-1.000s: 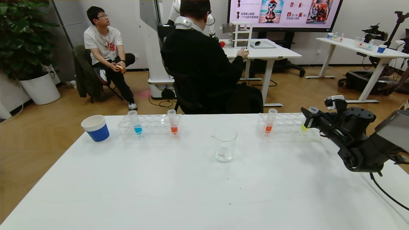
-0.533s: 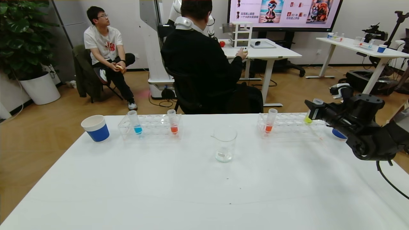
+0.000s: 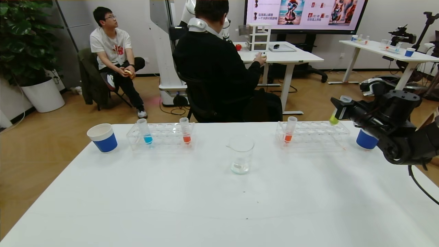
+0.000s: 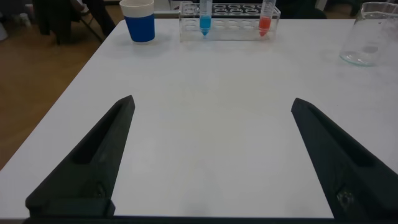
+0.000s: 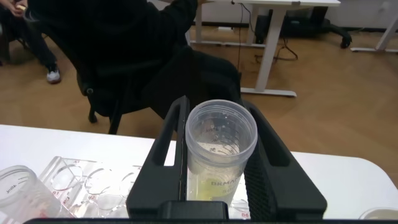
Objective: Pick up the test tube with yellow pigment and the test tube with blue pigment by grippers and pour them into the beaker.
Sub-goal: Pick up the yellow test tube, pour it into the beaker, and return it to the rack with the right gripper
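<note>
Head view: right tool (image 3: 337, 109) holds the test tube with yellow pigment (image 3: 337, 110) above the far right end of the right-hand rack (image 3: 310, 134), at the right side of the surface (image 3: 219, 199).
Right tool state: fingers clamped on the tube's two sides; the right wrist view shows the tube (image 5: 218, 155) upright between them, open mouth toward the camera, yellow liquid at the bottom.
Change since one second ago: the yellow tip sat low at rack level; half a second ago it was just above the rack; it now hangs fully clear of the wells.
Arm change: the right arm has risen and drawn back toward the right edge, uncovering the blue paper cup (image 3: 366, 139) beside the rack.
Meaning for task: extraction of the yellow tube looks complete; the likely next stage is carrying it left to the beaker (image 3: 241, 154), well apart at mid-surface, and tipping it.
Left tool state: left tool (image 4: 211, 155) spread wide, holding nothing, low over bare surface near the front edge.
Test tube with blue pigment: test tube with blue pigment (image 3: 145, 131) seated in the left-hand rack (image 3: 161, 134), untouched.
Unchanged: beaker, both orange-red tubes (image 3: 185, 130) and the left paper cup (image 3: 102, 137) sit where they were.
</note>
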Tool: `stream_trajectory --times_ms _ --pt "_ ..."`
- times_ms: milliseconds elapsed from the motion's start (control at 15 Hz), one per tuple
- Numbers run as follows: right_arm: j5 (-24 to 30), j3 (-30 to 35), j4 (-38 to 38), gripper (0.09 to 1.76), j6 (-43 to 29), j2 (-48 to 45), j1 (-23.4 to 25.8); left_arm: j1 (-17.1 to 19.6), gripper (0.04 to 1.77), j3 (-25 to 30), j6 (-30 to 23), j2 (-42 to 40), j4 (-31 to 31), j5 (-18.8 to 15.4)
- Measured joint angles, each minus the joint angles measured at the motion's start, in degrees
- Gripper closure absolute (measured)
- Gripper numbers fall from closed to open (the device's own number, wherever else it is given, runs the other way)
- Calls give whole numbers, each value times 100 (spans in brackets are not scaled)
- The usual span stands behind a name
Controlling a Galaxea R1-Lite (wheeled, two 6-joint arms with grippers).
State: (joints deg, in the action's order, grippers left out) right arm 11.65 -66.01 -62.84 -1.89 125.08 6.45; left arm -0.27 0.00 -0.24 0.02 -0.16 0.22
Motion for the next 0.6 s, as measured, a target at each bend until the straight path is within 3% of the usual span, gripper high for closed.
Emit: stream_trajectory --times_ms 267,467,600 --pt "30 -510 354 133 421 -62 -406 0 6 0 0 0 0 2" --pt "110 -934 551 133 557 -62 -942 0 6 0 -2 0 0 2" --pt "138 -1176 673 133 1020 -32 -1281 0 6 0 -2 0 0 2"
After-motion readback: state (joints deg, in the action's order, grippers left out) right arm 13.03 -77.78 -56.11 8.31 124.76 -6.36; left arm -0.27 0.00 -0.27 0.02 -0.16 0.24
